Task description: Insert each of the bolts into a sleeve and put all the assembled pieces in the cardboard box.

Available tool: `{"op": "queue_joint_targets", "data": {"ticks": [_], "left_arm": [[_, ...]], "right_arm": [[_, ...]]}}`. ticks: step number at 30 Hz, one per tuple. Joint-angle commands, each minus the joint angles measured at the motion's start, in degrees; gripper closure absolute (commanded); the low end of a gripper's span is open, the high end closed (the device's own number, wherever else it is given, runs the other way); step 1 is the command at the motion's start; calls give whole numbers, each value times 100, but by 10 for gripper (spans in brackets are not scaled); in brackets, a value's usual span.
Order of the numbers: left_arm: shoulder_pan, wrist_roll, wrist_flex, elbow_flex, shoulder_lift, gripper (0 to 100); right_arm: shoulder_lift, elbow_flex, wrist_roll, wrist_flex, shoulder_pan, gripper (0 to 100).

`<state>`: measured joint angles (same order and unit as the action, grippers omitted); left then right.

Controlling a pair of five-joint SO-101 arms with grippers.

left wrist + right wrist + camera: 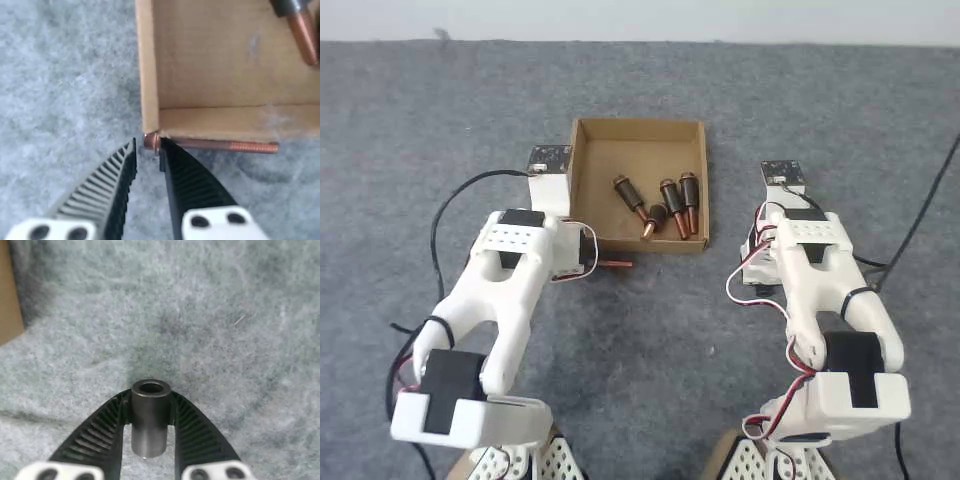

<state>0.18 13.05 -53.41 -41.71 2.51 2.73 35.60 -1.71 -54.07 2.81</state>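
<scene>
Bolt (220, 146) on the surface against the cardboard box (147, 75), outside its 7 o'clock corner.
Left pincer (146, 147) parted at its head; right pincer (150, 400) clamps a dark sleeve (150, 422).

Bolt (225, 146) against cardboard box (240, 122), outside.

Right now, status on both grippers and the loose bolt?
Left gripper open at bolt head. Right gripper shut on sleeve. Bolt flat against cardboard box wall, crowding the grasp.
</scene>
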Motion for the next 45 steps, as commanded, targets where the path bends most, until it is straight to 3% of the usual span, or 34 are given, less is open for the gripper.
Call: {"op": "queue_joint_targets", "data": {"ticks": [1, 4, 17, 25, 29, 31, 35, 39, 45], "left_arm": [[193, 730, 123, -163, -62, 923], [220, 1029, 281, -215, -62, 923], [545, 932, 299, -347, -62, 989], [563, -668, -387, -40, 18, 989], [176, -1873, -1152, 549, 18, 989], [-44, -2136, -1407, 796, 18, 989], [-123, -1820, -1442, 892, 18, 988], [255, -1248, -1073, 690, 97, 987], [791, -369, -343, -391, 1653, 987]], "right_arm": [[-66, -316, 0, 110, -66, 991], [-66, -316, 0, 110, -66, 991], [-66, -316, 0, 110, -75, 991], [-66, -316, 0, 110, -84, 991], [-66, -316, 0, 110, -84, 991], [-66, -316, 0, 110, -84, 991], [-66, -316, 0, 110, -75, 991], [-66, -316, 0, 110, -66, 991], [-66, -316, -53, 119, -66, 991]]}}
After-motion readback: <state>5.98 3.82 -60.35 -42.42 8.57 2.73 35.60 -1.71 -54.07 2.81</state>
